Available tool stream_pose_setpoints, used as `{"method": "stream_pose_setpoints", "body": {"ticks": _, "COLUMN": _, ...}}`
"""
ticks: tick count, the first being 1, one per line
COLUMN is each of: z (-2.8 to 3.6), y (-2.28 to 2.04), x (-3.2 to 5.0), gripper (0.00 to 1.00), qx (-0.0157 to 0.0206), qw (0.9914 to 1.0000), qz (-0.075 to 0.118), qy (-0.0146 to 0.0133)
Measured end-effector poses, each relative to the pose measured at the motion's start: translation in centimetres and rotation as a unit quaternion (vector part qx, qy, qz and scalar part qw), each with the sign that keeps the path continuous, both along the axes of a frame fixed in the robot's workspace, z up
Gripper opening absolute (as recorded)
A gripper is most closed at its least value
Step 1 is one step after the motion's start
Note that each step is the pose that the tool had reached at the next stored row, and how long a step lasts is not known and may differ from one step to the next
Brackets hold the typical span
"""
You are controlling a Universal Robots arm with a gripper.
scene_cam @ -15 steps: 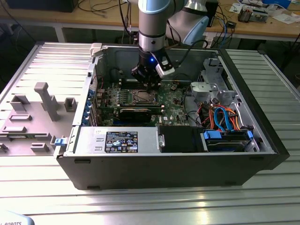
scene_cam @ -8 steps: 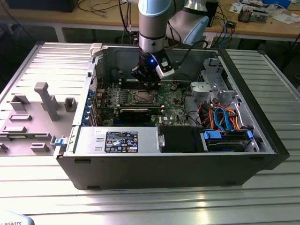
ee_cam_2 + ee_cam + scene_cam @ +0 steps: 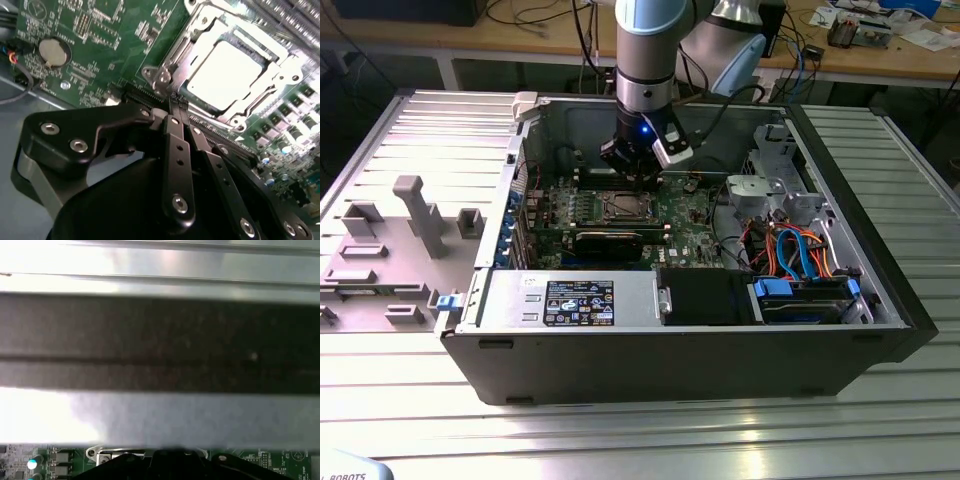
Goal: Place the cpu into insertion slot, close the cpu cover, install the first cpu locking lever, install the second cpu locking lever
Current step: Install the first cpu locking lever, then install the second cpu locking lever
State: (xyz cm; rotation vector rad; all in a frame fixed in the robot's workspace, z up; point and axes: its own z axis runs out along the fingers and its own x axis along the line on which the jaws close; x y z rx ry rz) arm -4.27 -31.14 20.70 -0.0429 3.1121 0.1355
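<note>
Gripper (image 3: 177,107) fingers (image 3: 175,145) pressed together, tips meeting at a point, nothing visibly held between them; in the second wrist view, just above frame centre, the tips sit at the near corner of the insertion slot (image 3: 167,75), apparently against the thin lever wire that runs along that edge, though contact cannot be confirmed. The cpu (image 3: 225,72) is seated in the slot, upper right of that frame, bright silver top showing through the window of the cpu cover (image 3: 272,80), which lies flat and closed over it. Exterior view: gripper (image 3: 638,172) hangs upper centre, directly over the socket on the motherboard (image 3: 685,215) inside the open computer case (image 3: 670,350). Judged risks: the narrow tips could slip off the springy lever and strike board components nearby, such as the coin battery (image 3: 54,52); a lever missing its hook would leave the cover unclamped; side load on the cover could shift the chip.
</note>
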Motion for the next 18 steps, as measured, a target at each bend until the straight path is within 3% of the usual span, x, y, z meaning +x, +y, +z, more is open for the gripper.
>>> {"method": "stream_pose_setpoints", "body": {"ticks": 18, "z": -0.01, "y": -0.42, "x": 0.0, "gripper": 0.11, "qx": -0.0008, "qw": 1.0, "qz": 0.0, "qy": 0.0}}
